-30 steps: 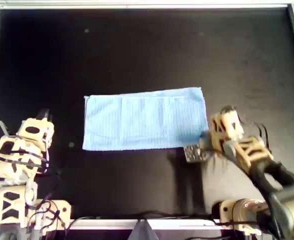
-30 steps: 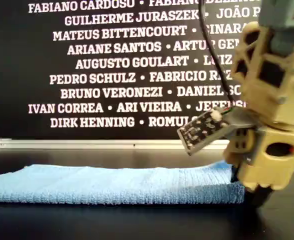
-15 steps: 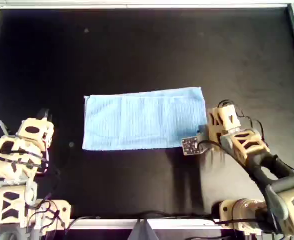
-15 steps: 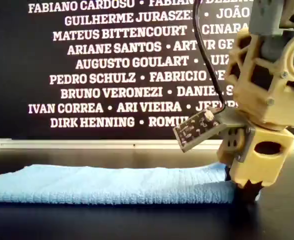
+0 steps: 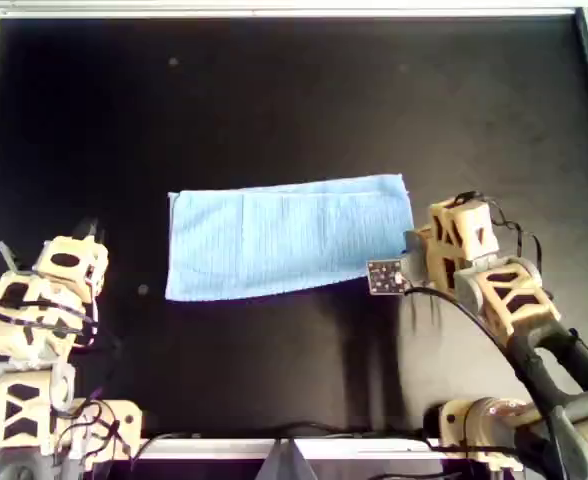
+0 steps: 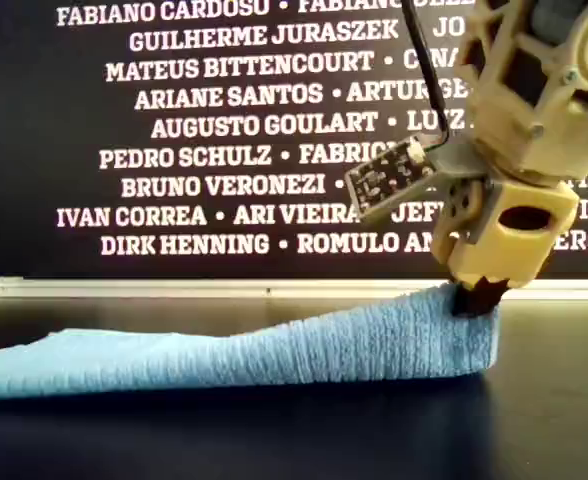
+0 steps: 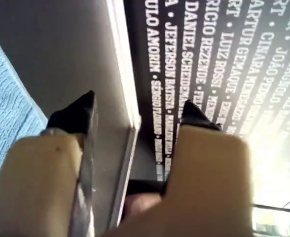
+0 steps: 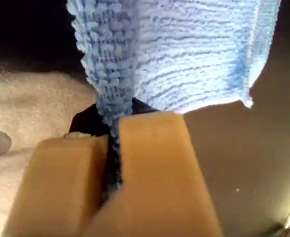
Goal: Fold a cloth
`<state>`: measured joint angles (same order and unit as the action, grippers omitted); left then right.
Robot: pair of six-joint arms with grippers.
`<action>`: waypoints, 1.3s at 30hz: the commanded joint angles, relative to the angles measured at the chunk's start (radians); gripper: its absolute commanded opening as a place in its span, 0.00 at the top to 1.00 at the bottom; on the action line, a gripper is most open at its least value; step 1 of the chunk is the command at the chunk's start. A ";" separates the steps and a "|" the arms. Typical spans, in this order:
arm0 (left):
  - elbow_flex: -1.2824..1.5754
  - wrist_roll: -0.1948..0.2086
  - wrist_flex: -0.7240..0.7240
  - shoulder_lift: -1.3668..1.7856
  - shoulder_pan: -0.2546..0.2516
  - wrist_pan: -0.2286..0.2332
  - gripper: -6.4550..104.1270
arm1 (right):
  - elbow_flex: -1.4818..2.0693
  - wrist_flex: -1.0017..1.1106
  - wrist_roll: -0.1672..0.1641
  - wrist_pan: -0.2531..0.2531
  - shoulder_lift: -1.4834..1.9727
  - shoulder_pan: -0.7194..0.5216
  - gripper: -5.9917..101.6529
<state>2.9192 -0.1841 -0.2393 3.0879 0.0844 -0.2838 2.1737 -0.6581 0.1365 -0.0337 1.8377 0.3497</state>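
Observation:
The light sky-blue cloth (image 5: 284, 238) lies folded as a wide strip on the black table. My second gripper (image 5: 415, 262) is at its end on the overhead view's right, shut on the near corner. In the exterior view that gripper (image 6: 477, 297) holds this end of the cloth (image 6: 274, 345) raised off the table, while the rest lies flat. The second wrist view shows the jaws (image 8: 116, 123) pinched on the cloth's edge (image 8: 184, 54). My first gripper (image 5: 46, 240) is open and empty at the overhead view's left, apart from the cloth. The first wrist view shows its fingertips (image 7: 81, 111) and a cloth corner (image 7: 2, 108).
A metal rim (image 5: 274, 10) frames the black table (image 5: 294, 100). A dark wall printed with white names (image 6: 224, 120) stands behind it. A small circuit board (image 5: 384, 276) sticks out from the second gripper. Both arm bases stand at the table's near edge in the overhead view.
My second gripper has closed on the cloth's near corner and lifted that end off the table, moving slightly away from the near edge. The first arm has not moved.

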 commanded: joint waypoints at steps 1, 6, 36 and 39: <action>-0.020 -0.008 0.005 0.018 0.009 -0.002 0.39 | -0.095 0.015 0.008 -0.008 0.029 0.006 0.93; -0.020 -0.008 0.005 0.018 0.008 -0.003 0.39 | -0.216 0.020 0.008 -0.038 -0.038 0.063 0.93; 0.064 -0.008 0.005 0.018 0.009 -0.003 0.39 | -1.526 0.021 0.008 -0.052 -0.999 0.601 0.93; 0.063 -0.008 0.005 0.018 0.011 -0.003 0.39 | -1.595 0.021 0.006 -0.051 -1.046 0.632 0.93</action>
<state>3.0020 -0.1841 -0.2393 3.0894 0.0844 -0.2838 0.7026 -0.6550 0.1365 -0.0874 0.7793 0.9572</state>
